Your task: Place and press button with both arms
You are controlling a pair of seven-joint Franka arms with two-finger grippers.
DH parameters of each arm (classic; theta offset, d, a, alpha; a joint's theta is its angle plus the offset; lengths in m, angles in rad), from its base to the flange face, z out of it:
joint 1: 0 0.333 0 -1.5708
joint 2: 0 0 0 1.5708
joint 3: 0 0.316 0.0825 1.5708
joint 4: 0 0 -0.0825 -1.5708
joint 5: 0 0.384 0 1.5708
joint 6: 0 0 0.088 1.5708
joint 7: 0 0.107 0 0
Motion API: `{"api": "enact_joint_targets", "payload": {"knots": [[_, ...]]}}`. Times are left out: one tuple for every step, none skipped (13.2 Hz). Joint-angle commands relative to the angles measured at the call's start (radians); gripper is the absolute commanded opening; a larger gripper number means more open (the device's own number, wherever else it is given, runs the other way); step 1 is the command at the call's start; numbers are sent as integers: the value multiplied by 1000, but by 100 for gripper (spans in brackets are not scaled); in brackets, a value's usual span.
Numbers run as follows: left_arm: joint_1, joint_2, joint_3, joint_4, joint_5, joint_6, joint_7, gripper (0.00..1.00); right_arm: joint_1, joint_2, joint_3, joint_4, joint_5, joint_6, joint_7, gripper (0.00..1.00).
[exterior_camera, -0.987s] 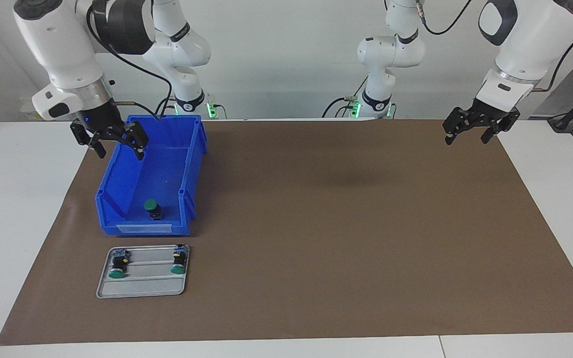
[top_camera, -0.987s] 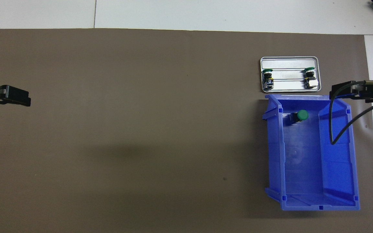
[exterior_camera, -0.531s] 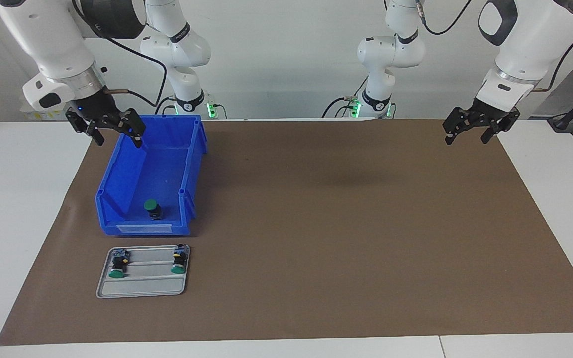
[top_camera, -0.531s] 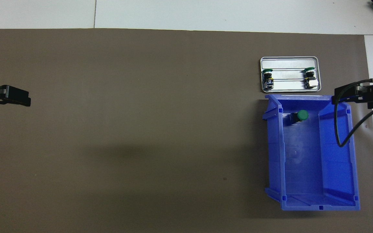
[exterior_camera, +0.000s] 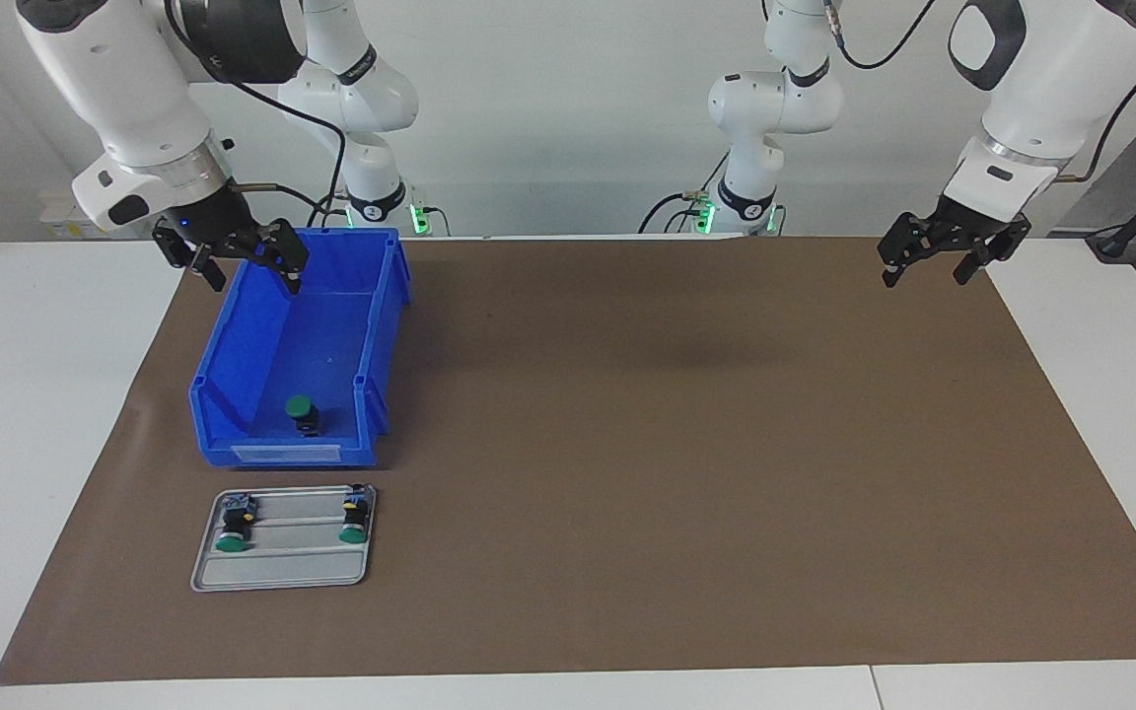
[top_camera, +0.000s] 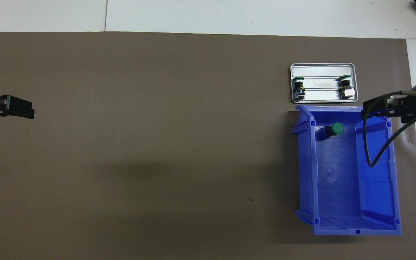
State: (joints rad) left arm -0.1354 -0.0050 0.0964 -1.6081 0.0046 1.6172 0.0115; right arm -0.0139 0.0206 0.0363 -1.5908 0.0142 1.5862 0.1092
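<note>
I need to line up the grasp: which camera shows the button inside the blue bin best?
The overhead view: it looks straight into the bin, so the button shows whole, its green cap and black barrel clear of the walls. In the facing view the button is smaller, seen slantwise, its lower end close against the bin's low wall.

bin (exterior_camera: 233, 365): blue;
button (exterior_camera: 301, 412): green cap, black barrel;
tray (exterior_camera: 277, 575): silver-grey;
mat (exterior_camera: 686, 444): plain brown;
table (exterior_camera: 26, 394): white;
arms (exterior_camera: 124, 89): white, black cables
</note>
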Motion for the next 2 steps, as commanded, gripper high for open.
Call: {"api": "enact_joint_targets", "payload": {"knots": [[0, -27, 5, -29, -9, -2, 4, 100, -4, -11, 8, -15, -2, 5, 10, 100], [0, -27, 5, -29, -9, 0, 4, 100, -4, -11, 8, -14, -2, 6, 10, 100]]}}
